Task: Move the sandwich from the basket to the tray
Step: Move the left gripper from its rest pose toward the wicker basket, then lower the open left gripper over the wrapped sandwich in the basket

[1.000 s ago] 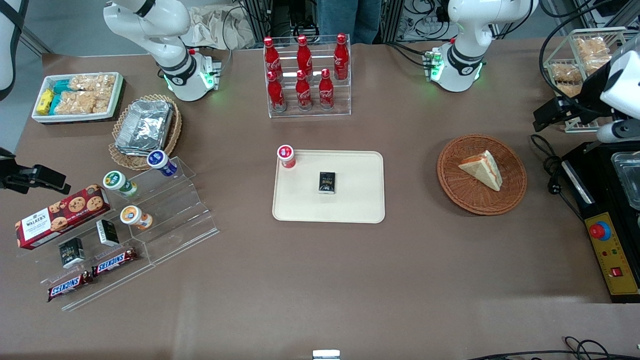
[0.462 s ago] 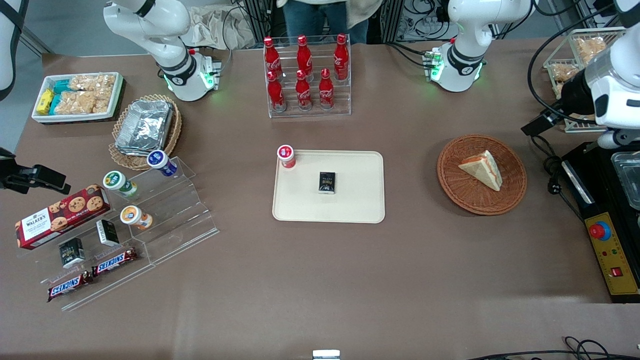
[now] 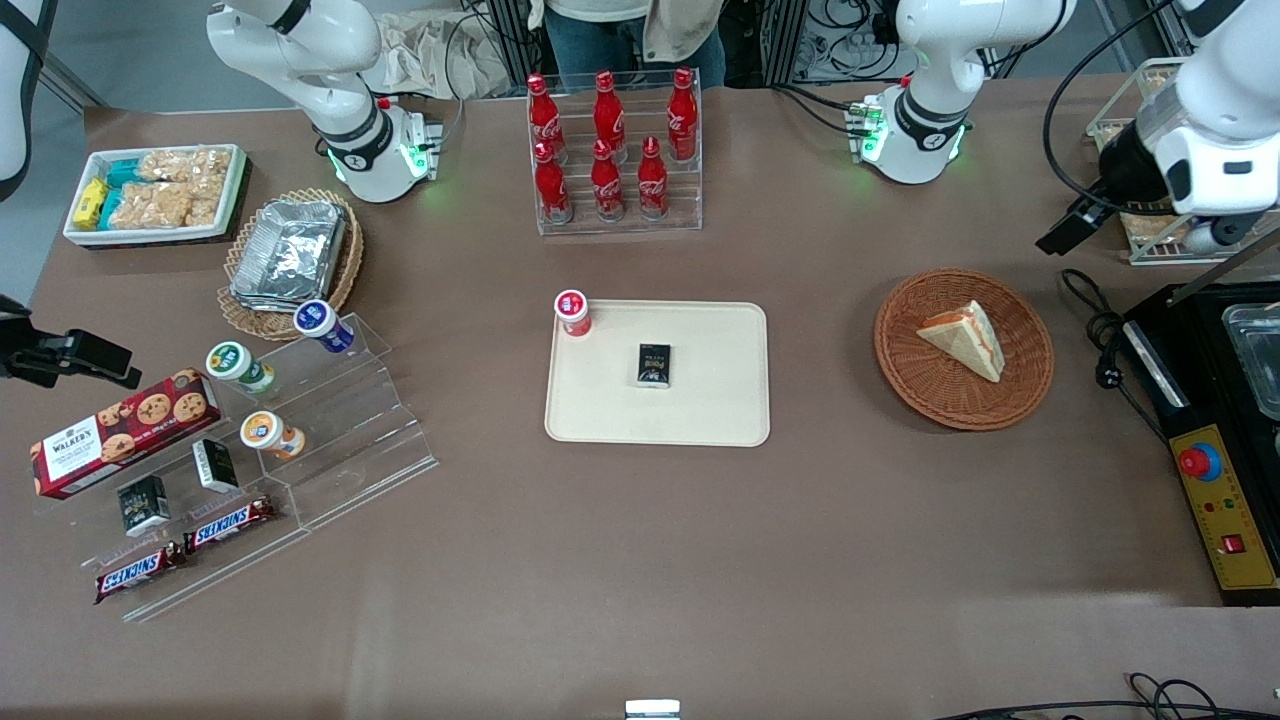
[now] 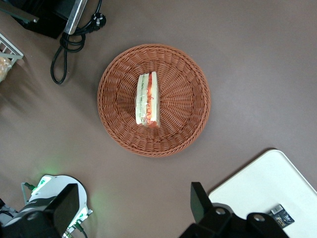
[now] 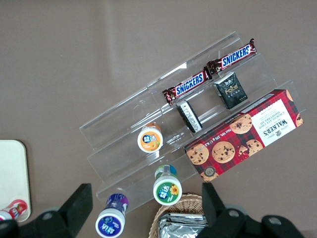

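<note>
Left gripper (image 3: 1068,228) (image 4: 133,210): the fingers (image 4: 67,208) are spread wide apart and hold nothing. In the wrist view the bare brown table shows between them. The gripper hangs in the air, clear of every object, toward the working arm's end of the table. It is farther from the front camera than the basket (image 3: 900,372) (image 4: 185,124) and near a wire rack of snack bags (image 3: 1150,120).

The sandwich (image 3: 965,338) (image 4: 147,99) lies inside the basket, roughly at its middle, with the red and green filling edge showing. Nothing touches it.

A black cable (image 3: 1100,345) (image 4: 67,44) lies coiled on the table just beside the basket, on the working arm's end. Next to the cable is a black control box with a red button (image 3: 1222,510).

The tray (image 3: 720,405) (image 4: 257,183) sits mid-table, well apart from the basket and toward the parked arm's end of it. A small black box (image 3: 654,364) (image 4: 280,216) lies flat on the tray near its middle. A red-capped pot (image 3: 572,312) stands at the tray corner that is farther from the front camera. Whether it is on the rim or just off it cannot be told.

A clear rack of red cola bottles (image 3: 610,150) stands farther from the camera than the tray.
</note>
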You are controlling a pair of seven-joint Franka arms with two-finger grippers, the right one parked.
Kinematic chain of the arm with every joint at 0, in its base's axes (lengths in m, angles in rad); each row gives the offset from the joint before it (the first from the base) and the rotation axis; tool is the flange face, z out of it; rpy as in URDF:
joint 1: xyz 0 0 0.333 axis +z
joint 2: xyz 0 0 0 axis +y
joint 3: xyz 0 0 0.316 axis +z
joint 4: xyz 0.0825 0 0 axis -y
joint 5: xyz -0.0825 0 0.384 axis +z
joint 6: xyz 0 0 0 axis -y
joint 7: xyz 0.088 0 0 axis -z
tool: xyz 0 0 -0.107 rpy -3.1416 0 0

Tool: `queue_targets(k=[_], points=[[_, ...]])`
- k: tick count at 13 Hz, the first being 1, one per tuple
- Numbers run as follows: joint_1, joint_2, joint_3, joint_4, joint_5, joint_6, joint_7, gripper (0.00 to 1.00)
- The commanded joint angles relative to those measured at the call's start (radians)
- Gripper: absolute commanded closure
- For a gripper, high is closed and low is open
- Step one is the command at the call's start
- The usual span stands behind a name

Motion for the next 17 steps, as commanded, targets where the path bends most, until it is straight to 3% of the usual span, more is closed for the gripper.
queue_targets(k=[1,9,12,17], points=[[0.008,-0.028,-0.007,-0.141,0.006,0.111,-0.020,0.00],[0.033,0.139,-0.007,-0.495,0.026,0.655,-0.109,0.00],[0.031,0.239,-0.009,-0.534,0.054,0.803,-0.182,0.00],[0.030,0.308,-0.009,-0.534,0.083,0.835,-0.210,0.00]])
